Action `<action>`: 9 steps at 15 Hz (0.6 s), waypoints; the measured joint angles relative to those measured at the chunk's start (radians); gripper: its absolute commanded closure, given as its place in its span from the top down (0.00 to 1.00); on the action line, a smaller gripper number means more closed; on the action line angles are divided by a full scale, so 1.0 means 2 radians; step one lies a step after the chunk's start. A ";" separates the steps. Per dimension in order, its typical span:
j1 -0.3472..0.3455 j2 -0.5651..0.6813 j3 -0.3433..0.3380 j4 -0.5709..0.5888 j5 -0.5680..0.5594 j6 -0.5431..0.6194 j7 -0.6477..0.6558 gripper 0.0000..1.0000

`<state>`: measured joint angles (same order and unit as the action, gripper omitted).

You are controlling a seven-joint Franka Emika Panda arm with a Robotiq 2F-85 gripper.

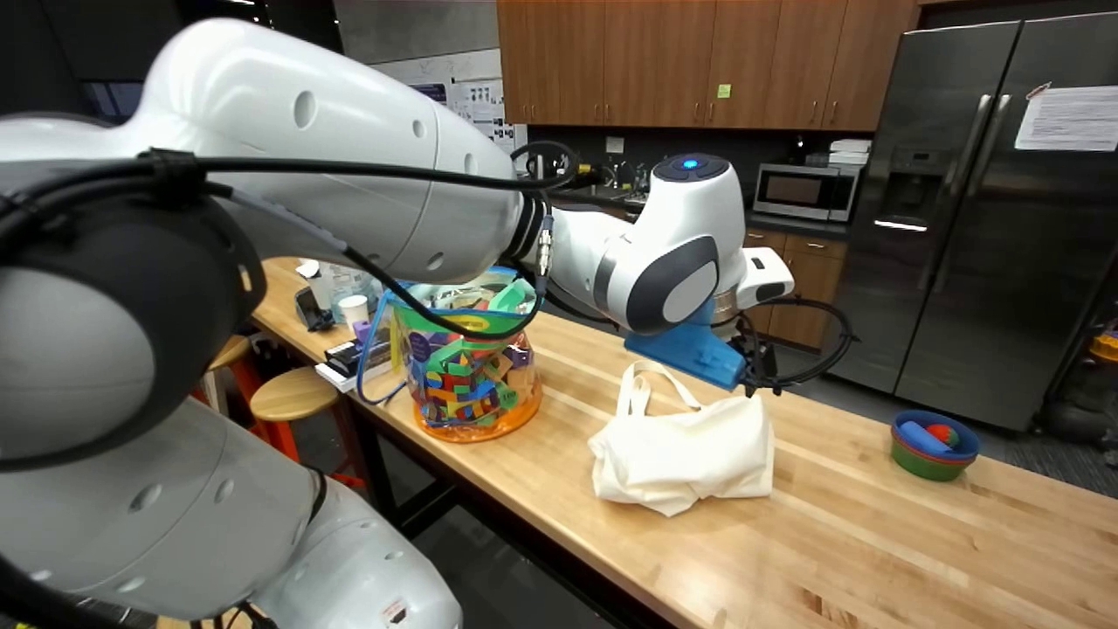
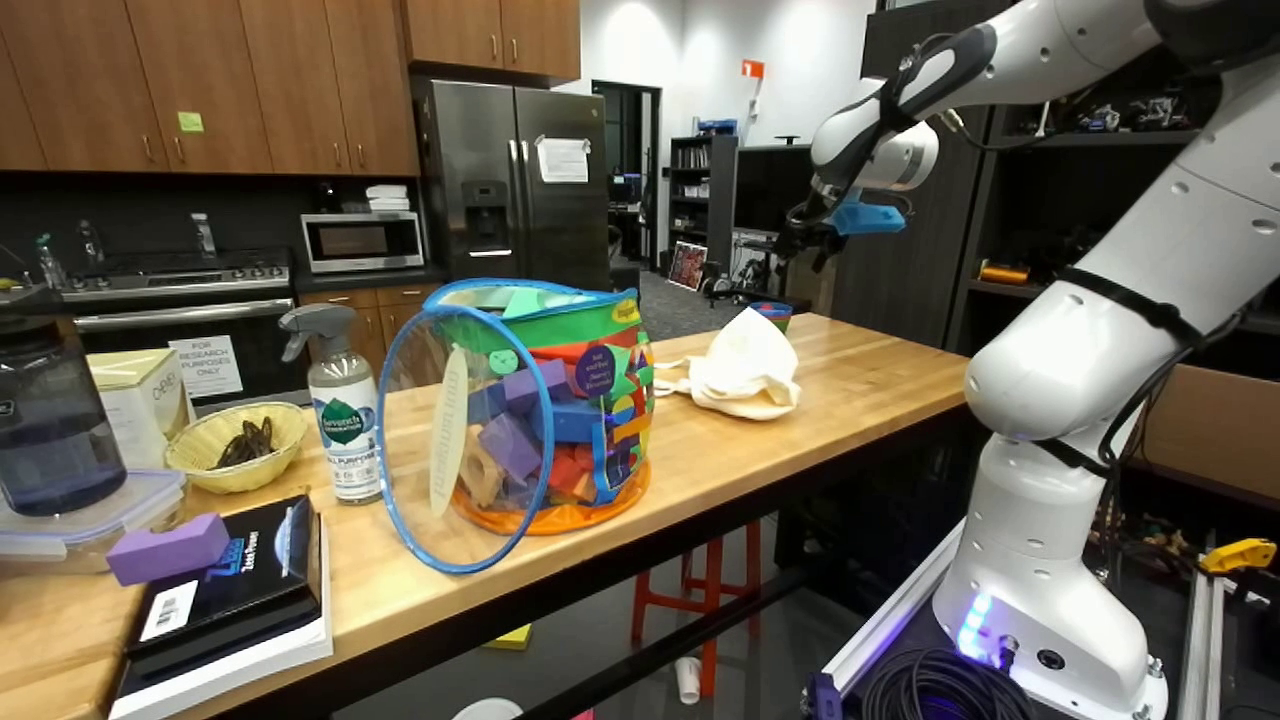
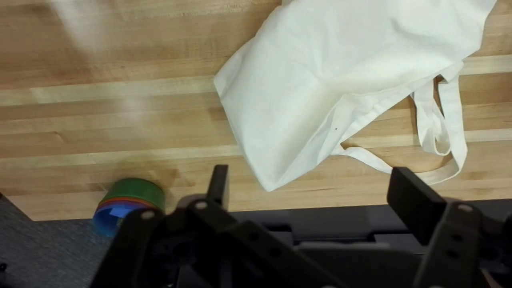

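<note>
- A white tote is lying on the bench.
- Its loose handles could be snagging the pincer, if lowered.
- The pincer is hovering above the bench, spread, empty.
- Bowls are standing near the bench's edge.

Your arm gleams white and rounded, dotted with grey plugs, trimmed dark grey, a black cable strapped along it! Your wrist glows with a blue light, a blue bracket pops, and your gripper is black, round screws showing.
</note>
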<state>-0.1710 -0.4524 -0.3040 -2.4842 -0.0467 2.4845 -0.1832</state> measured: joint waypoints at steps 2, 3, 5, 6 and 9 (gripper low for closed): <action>-0.001 0.005 -0.005 0.000 0.000 0.004 -0.005 1.00; -0.001 0.008 -0.007 0.001 0.000 0.006 -0.006 1.00; -0.001 0.014 -0.011 0.002 0.000 0.012 -0.011 1.00; -0.001 0.018 -0.012 0.004 0.001 0.014 -0.013 1.00; 0.000 0.029 -0.015 0.010 0.008 0.015 -0.028 1.00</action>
<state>-0.1719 -0.3947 -0.3336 -2.4649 -0.0301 2.5147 -0.2392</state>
